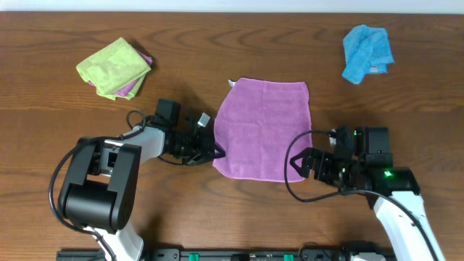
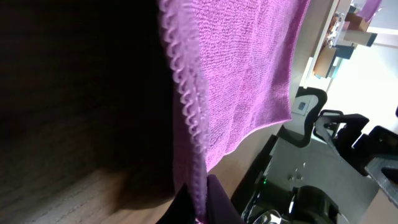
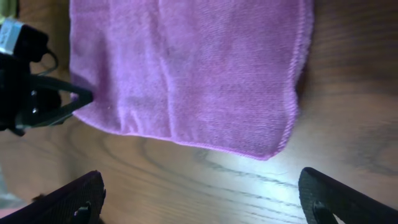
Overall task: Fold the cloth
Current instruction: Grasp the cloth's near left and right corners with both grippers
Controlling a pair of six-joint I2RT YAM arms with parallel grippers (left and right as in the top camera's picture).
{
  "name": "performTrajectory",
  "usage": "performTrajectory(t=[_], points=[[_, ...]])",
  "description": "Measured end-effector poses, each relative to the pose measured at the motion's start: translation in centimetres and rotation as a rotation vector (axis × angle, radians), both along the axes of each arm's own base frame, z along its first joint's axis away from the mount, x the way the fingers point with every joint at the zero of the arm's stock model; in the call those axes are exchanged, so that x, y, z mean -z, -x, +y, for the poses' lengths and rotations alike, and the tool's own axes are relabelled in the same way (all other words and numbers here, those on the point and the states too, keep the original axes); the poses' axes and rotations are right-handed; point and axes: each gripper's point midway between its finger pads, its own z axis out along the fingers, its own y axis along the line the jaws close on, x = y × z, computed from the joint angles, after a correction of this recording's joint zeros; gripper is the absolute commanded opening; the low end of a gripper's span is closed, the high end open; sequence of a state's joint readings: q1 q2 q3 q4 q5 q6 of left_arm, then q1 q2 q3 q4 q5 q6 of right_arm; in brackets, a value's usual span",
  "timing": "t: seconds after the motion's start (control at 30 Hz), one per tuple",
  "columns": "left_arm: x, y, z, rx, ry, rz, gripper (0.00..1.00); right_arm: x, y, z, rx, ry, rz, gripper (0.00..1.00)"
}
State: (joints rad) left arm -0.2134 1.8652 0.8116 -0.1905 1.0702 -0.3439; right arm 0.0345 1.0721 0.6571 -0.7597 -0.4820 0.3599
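The brown wooden tabletop carries everything, with the cloth spread flat and nearly square at its middle. The left arm lies to the left of the cloth, stretched toward the cloth's near left corner. The right arm stands just off the cloth's near right corner.

The left jaws are clenched on the cloth's left hem at that near corner. In the left wrist view the scalloped hem runs straight down into the dark pinch, and the rest of the cloth fans away from it. The right jaws are released and spread wide, their two dark tips in the bottom corners of the right wrist view. The cloth's near right corner lies ahead of the gap between them, untouched, with bare wood in between.

A lime-green cloth, folded loosely over a bit of purple fabric, lies well off the cloth's far left corner. A bright blue cloth, crumpled, lies well off the cloth's far right corner. A small white tag peeks from the cloth's far left corner.
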Motion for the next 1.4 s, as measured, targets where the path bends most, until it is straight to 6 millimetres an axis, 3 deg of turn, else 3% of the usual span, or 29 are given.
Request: performTrajectory(t=[0.13, 0.47, 0.83, 0.97, 1.07, 1.27, 1.4], points=[[0.1, 0.4, 0.1, 0.000, -0.005, 0.023, 0.07, 0.4, -0.4, -0.3, 0.008, 0.019, 0.002, 0.99], [0.2, 0.8, 0.2, 0.002, -0.010, 0.045, 0.36, 2.5, -1.0, -0.5, 0.022, 0.028, 0.063, 0.99], [0.6, 1.9, 0.4, 0.006, -0.022, 0.092, 0.38, 3.6, -0.7, -0.5, 0.025, 0.032, 0.108, 0.99], [1.1, 3.0, 0.3, 0.022, -0.029, 0.106, 0.37, 3.6, -0.8, -0.7, 0.032, 0.039, 0.110, 0.99], [1.4, 3.5, 0.0, 0.042, -0.039, 0.103, 0.31, 3.6, -1.0, -0.7, 0.039, 0.043, 0.099, 0.99], [1.6, 3.8, -0.7, 0.074, -0.048, 0.068, 0.06, 5.0, -0.9, -0.8, 0.058, 0.040, 0.087, 0.99], [1.6, 3.8, -0.8, 0.074, -0.047, 0.068, 0.06, 6.3, -0.4, -0.9, 0.072, 0.036, 0.087, 0.96]])
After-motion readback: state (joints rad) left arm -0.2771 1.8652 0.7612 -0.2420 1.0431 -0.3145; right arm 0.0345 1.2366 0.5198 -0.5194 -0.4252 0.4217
